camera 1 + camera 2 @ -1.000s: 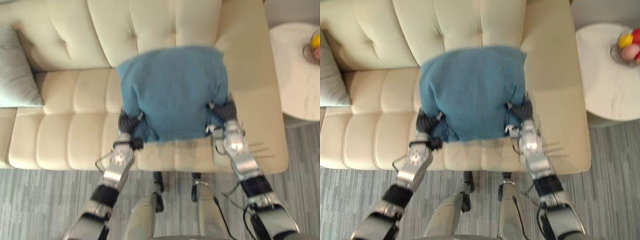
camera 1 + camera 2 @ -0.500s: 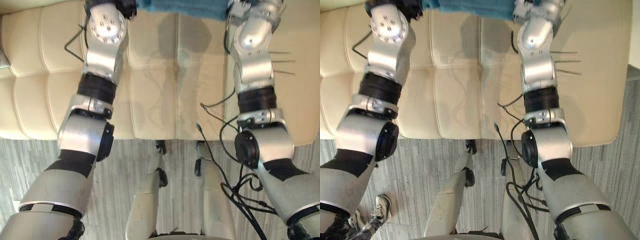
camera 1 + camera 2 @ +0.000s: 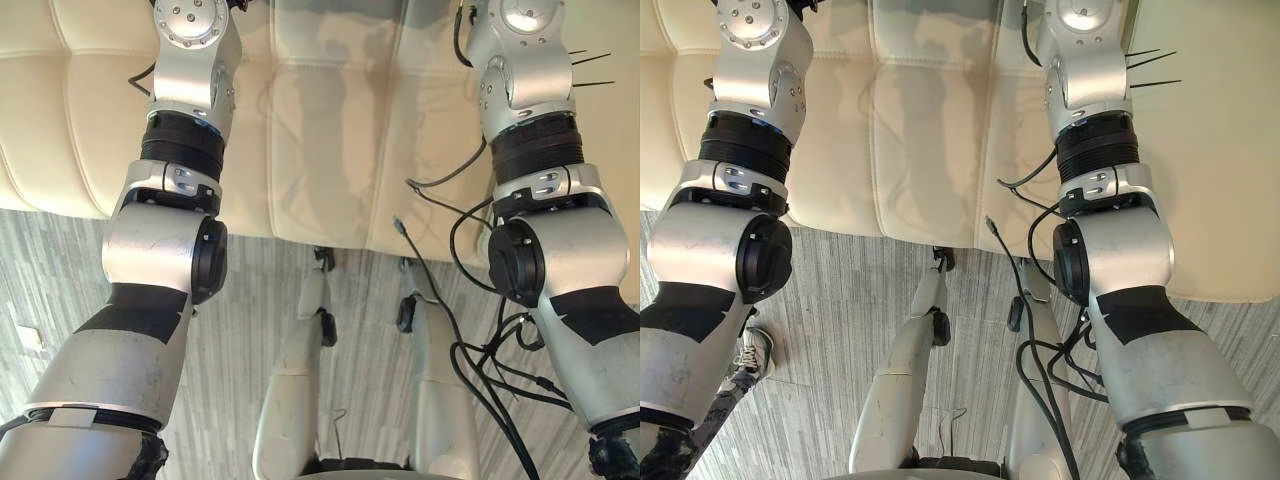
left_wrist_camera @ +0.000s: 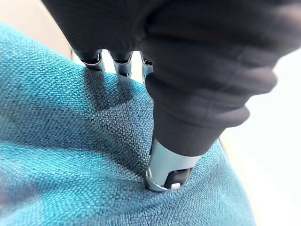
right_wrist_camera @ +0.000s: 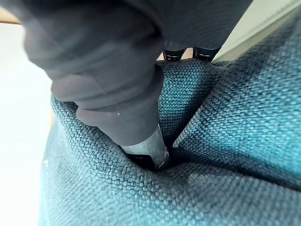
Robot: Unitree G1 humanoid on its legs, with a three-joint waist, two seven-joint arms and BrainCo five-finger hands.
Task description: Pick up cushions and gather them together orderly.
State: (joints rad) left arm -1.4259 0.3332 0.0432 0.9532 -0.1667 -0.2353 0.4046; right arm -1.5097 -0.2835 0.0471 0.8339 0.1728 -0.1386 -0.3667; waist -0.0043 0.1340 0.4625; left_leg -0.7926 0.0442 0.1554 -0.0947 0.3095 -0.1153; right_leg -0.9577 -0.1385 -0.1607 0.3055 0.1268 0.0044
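The blue woven cushion [image 4: 56, 155] lies right against my left hand [image 4: 167, 165]. That hand's thumb digs a dent into the cloth, and its fingers [image 4: 121, 63] reach over the cushion's far edge, so the cushion is pinched. My right hand [image 5: 148, 146] grips the same blue cushion [image 5: 235, 155] the same way, thumb sunk in a fold and fingers [image 5: 207, 52] past the edge. In the eye views both forearms stretch forward over the cream sofa seat [image 3: 320, 120].
The sofa's front edge crosses the eye views, with grey plank floor [image 3: 60, 270] below it. A person's shoe [image 3: 755, 350] stands on the floor at the lower left.
The head camera has tipped down, so the cushion and both hands have passed out of the top of the eye views. Both arms reach farther forward over the seat.
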